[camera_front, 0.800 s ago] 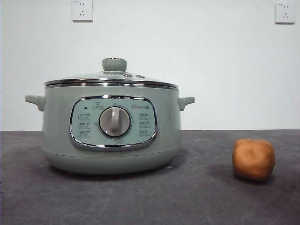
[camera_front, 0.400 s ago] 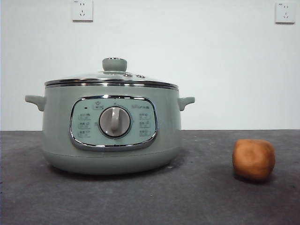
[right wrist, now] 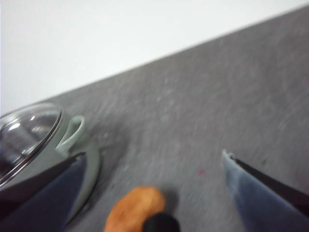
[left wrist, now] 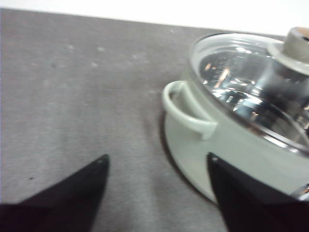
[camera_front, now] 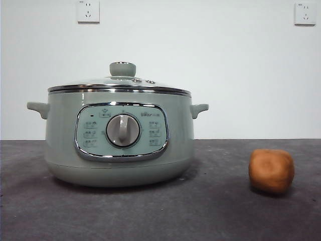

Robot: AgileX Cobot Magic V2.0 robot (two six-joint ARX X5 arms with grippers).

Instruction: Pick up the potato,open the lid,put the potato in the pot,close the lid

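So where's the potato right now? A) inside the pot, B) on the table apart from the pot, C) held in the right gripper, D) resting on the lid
B: the potato sits on the table apart from the pot, whose lid is on; the right gripper is open above it.

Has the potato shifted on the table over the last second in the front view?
No. The potato sits at the same spot on the table, equally far from the pot and under the same wall socket as before.
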